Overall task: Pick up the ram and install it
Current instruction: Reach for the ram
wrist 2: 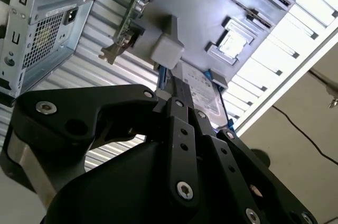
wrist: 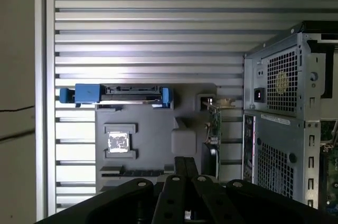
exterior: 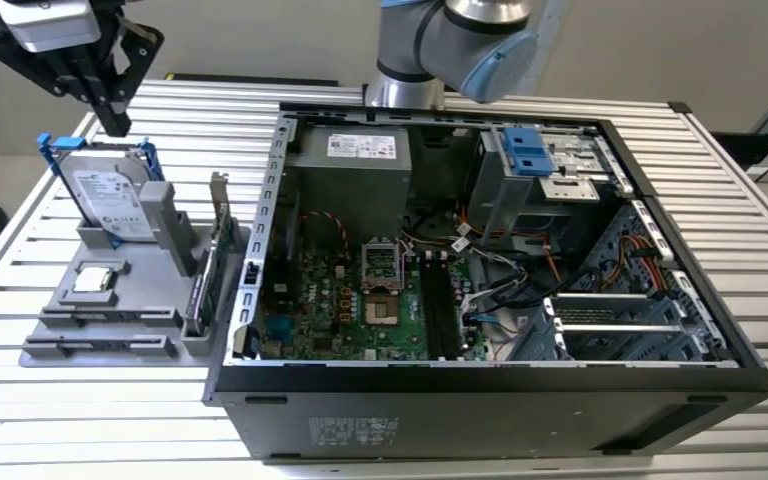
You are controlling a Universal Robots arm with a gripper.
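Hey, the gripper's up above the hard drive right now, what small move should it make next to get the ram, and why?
Probably slide across the gray holder to above the ram. The gripper hangs shut and empty over the hard drive, while the ram lies near the holder's other end.

Robotics lab bench, slatted aluminium table [exterior: 224, 100], opened desktop computer case [exterior: 491, 405], grey parts fixture [exterior: 104, 322]

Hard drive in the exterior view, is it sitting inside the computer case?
No, the hard drive stands on the gray holder beside the case.
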